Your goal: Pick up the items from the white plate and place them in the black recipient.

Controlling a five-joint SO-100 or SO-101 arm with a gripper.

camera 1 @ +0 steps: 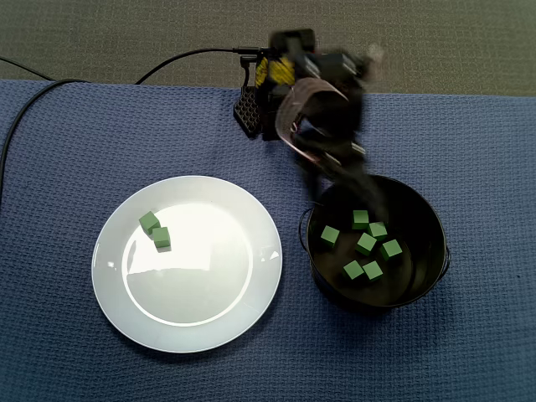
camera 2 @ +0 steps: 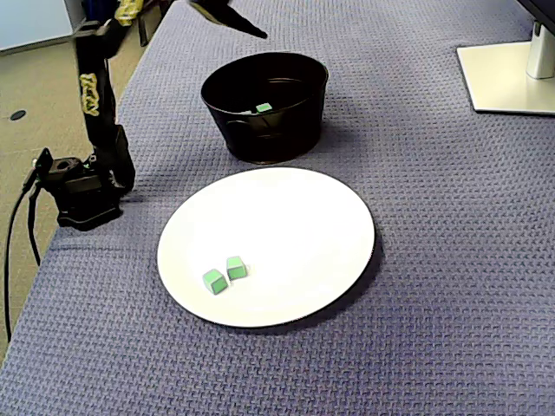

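Showing the two small matte green cubes left to move; they lie just beside each other, perhaps touching, in the left half of the round white glazed plate as the overhead fixed view shows it, and near its close rim in the side fixed view; seven more cubes of the same kind lie loose on the floor of the round black metal pot with side handles, which stands just beside the plate, apart from it; the black two-finger pincer hangs above the pot's rim on the side nearest the arm's base, motion-blurred from above and cut by the frame edge from the side, so how far its fingers are parted cannot be told, and no cube can be made out between them.

Step in hand, as a judgement: the interval over the pot, with most of the transfer done and two pieces outstanding; the next move calls for a swing across to the plate, then a descent with the fingers spread about one cube only, since its close neighbour is easily nudged on the smooth glaze.

Plate and pot rest on a blue waffle-weave cloth; yellow marking runs along the black arm link, too small to tell whether it is lettering; no writing is legible.
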